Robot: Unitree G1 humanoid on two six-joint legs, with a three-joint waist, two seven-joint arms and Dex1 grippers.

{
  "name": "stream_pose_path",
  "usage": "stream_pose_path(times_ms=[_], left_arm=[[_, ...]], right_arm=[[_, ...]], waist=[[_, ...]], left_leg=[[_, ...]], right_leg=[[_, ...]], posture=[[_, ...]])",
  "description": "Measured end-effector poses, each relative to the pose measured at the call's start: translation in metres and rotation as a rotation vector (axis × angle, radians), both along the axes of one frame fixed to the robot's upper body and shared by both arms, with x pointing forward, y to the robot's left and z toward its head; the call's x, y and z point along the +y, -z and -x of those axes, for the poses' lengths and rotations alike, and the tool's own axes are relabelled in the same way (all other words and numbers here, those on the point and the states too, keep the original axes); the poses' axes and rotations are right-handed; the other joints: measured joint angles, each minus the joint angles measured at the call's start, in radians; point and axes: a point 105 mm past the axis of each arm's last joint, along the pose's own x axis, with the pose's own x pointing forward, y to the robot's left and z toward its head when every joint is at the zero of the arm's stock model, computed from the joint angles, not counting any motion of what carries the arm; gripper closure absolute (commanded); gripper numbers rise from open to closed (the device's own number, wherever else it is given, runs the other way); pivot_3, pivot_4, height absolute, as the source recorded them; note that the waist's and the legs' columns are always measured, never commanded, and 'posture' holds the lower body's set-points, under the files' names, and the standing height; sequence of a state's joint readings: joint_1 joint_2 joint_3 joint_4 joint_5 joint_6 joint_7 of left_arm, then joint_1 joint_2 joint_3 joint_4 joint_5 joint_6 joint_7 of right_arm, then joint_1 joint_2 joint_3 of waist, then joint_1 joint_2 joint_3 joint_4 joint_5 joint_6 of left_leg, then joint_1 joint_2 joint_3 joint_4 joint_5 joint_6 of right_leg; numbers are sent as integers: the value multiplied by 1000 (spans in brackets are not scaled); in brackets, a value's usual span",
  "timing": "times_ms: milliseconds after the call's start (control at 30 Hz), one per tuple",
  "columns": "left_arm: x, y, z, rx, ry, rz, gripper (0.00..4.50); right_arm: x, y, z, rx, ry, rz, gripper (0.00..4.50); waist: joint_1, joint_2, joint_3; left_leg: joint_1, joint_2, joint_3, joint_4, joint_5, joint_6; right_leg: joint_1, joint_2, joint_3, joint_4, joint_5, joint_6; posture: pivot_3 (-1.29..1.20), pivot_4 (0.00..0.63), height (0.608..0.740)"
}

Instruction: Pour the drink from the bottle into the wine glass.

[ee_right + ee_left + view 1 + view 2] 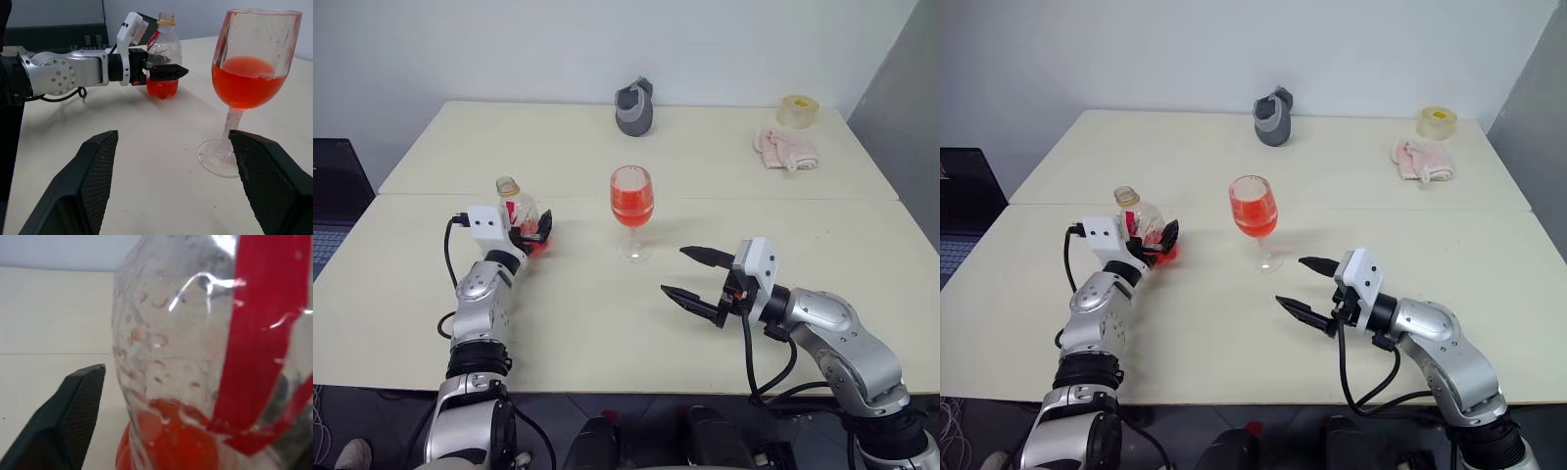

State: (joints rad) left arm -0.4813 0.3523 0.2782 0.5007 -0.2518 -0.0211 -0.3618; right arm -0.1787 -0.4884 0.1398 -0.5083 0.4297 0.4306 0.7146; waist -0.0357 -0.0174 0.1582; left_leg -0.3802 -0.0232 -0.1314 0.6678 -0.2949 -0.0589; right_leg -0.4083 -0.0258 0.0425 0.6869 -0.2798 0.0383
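Setting: we see a pale cream bench (607,323) made of two tops pushed together, with a plain white wall behind it.
Landmark: we place everything from the wine glass (632,211), which stands upright near the middle of the bench.
Drink: we see the red liquid (247,81) filling the lower part of the glass bowl, and a smaller pool of it in the bottom of the bottle.
Bottle: we find the bottle (517,211) to the left of the glass, well apart from it, upright on the bench, its open neck ringed in yellow-orange.
Left hand: we see the left hand (534,231) around the bottle's lower body; in its wrist view one black finger (73,416) stands clear of the plastic with a gap between, so we read it as spread wide and not squeezing the bottle.
Right hand: we see the right hand (690,274) to the right of the glass and nearer the robot, its two fingers spread wide, holding nothing, pointing toward the glass foot.
Behind the glass: we note a grey cup-like object (634,108) near the far edge.
Far right of the glass: we note a pink cloth (787,149) and, just behind it, a roll of tape (798,111).
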Motion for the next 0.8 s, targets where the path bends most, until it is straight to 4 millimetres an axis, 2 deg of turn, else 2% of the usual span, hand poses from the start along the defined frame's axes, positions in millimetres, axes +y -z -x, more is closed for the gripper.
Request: stream_pose_path(times_ms=[233,467,567,667,800], left_arm=[[3,8,32,39,-14,-30,19],[-3,15,83,119,-15,-28,19],[-11,16,103,154,-14,-31,19],[-18,13,111,172,-10,-29,19],[-26,-3,114,147,-37,-34,19]], right_arm=[[-3,4,9,40,7,-2,623],[-30,17,18,101,187,-11,623],[-45,21,15,100,325,-11,623],[-61,25,5,88,510,-20,623],[-78,35,1,103,738,-44,623]], waist=[[2,0,0],[5,0,0],[5,0,-1],[6,0,-1],[7,1,-1]], left_leg=[[0,1,-1,-1,0,1],[2,3,-1,-3,-1,2],[2,2,-1,-3,-1,2],[2,2,0,-3,-1,2],[2,2,0,-4,-1,2]], right_leg=[[0,-1,0,-1,0,0],[4,-4,-1,-4,0,0],[4,-3,-1,-5,0,0],[4,-2,-1,-5,0,0],[4,-2,0,-5,0,0]], posture=[[0,150,740],[0,150,740],[0,150,740],[0,150,740],[0,150,740]])
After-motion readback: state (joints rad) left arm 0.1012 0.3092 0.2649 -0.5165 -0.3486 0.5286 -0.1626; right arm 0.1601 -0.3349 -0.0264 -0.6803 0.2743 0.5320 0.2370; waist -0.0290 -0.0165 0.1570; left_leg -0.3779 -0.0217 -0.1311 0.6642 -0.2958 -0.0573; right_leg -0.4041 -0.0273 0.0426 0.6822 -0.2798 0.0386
